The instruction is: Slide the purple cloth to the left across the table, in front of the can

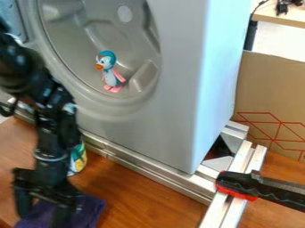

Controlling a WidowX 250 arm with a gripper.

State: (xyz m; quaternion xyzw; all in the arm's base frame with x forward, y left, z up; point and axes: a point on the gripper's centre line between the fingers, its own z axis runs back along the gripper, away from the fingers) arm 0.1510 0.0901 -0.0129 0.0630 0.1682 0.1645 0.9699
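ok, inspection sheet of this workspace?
Surface: brown table, metal rails on it
Things: purple cloth at gripper; can partly behind arm
Clutter: toy penguin in grey panel's round recess; black-and-red clamp at rails
Gripper: jaws apart over cloth, contact unclear
Cables: dark cable, upper right
Surroundings: cardboard with red lines, far bench
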